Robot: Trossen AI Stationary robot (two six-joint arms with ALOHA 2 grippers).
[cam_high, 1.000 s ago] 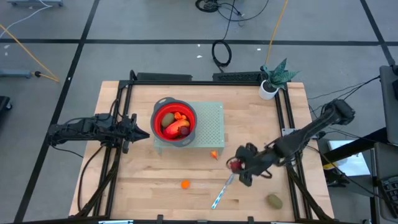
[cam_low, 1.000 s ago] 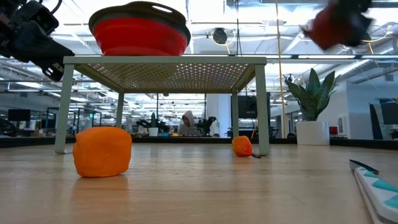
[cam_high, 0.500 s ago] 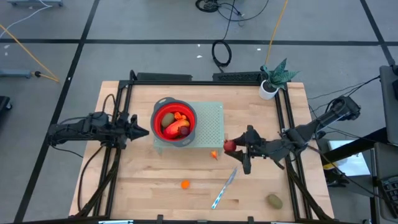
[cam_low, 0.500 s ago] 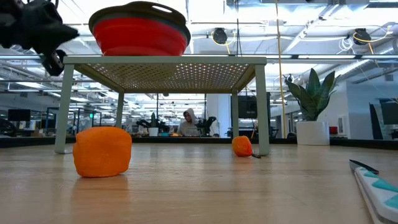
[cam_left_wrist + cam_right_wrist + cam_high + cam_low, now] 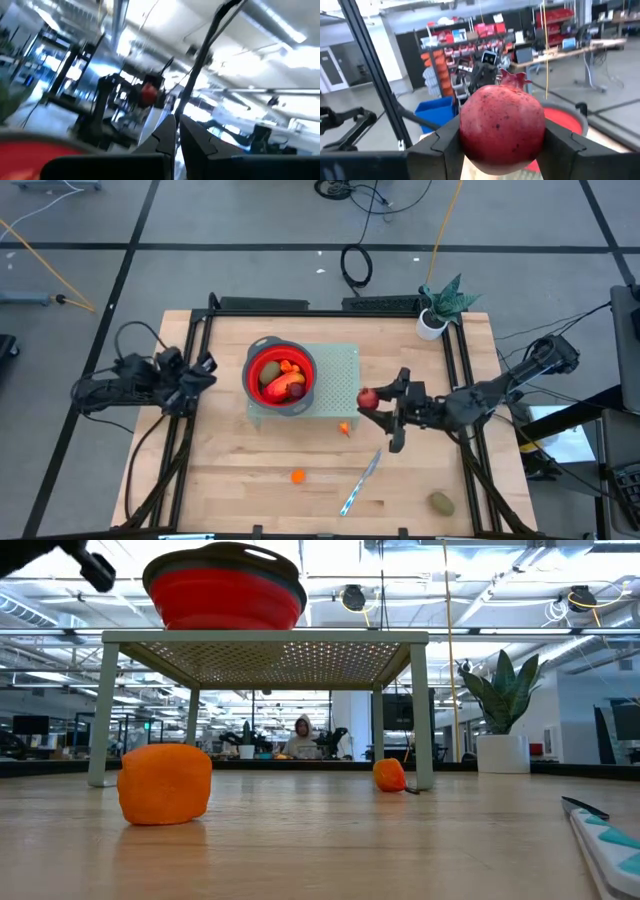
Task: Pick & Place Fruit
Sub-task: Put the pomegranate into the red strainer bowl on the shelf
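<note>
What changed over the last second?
The right gripper, shut on the dark red fruit, lifted it off the table near the knife and carried it toward the red bowl. The left gripper, shut and empty, rose higher. Bowl, knife and the loose fruit on the table stayed put.

The right gripper (image 5: pixel 378 412), shut round a dark red pomegranate (image 5: pixel 368 398), is up by the right edge of the pale green perforated stand (image 5: pixel 338 380). The red collapsible bowl (image 5: pixel 280 377) is already crowded with fruit (image 5: pixel 283 381). The front strip is obstructed by a small orange fruit (image 5: pixel 298 476), a silver-and-blue knife (image 5: pixel 360 483) and an olive-brown fruit (image 5: pixel 441 502).
</note>
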